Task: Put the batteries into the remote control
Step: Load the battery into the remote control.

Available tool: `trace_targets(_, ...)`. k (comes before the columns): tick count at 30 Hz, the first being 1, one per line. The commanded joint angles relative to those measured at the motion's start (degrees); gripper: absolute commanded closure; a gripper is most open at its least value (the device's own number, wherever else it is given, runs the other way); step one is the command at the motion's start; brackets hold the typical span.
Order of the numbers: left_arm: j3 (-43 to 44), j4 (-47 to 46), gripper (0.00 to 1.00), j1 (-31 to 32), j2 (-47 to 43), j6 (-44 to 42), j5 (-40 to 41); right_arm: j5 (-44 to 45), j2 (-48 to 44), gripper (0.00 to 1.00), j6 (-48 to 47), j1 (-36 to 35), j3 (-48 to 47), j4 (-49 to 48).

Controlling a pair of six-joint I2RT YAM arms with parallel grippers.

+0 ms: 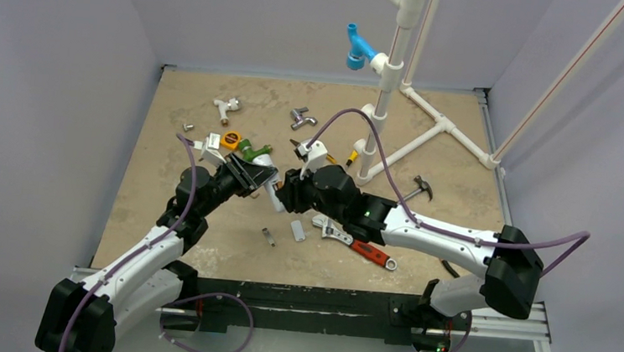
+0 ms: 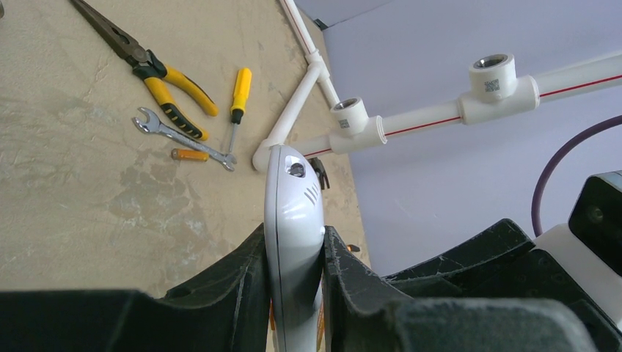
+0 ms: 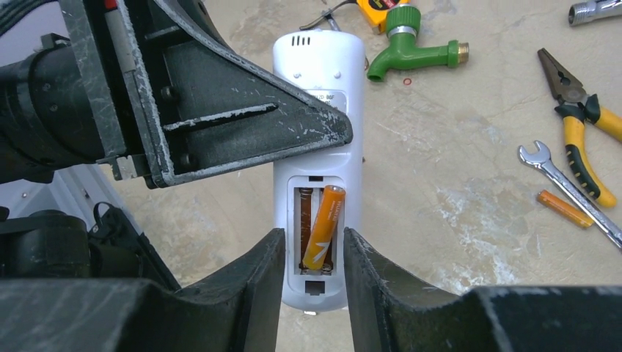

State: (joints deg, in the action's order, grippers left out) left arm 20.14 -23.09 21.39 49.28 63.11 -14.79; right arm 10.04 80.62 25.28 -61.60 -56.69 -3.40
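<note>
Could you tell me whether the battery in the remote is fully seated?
Not seated: the battery lies slanted across the open back of the remote, not straight along one slot.

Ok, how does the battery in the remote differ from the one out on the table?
Place: the bay battery is inside the open compartment of the remote control; the loose battery lies on the table beside the wrench. Pose: the bay battery sits askew across the slots, not seated; the loose battery lies flat. Both are small orange cylinders.
</note>
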Motion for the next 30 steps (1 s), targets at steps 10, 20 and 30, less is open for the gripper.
trace_targets(10, 1.98, -8.30, 1.00, -0.03, 1.24, 0.78, -8.46, 1.78, -11.93, 0.64, -19.68, -0.27, 4.52, -8.98)
trace_targets(20, 3.40, -9.91, 1.00, -0.03, 2.35, 0.34, -15.54, -7.10, -17.77, 0.45, -32.54, -0.18, 6.86, -2.70)
trace_targets(30, 3.61, -11.98, 1.00, -0.05, 2.58, 0.52, -18.82, -16.04, -20.92, 0.42, -30.62, 3.39, 12.93, -10.83)
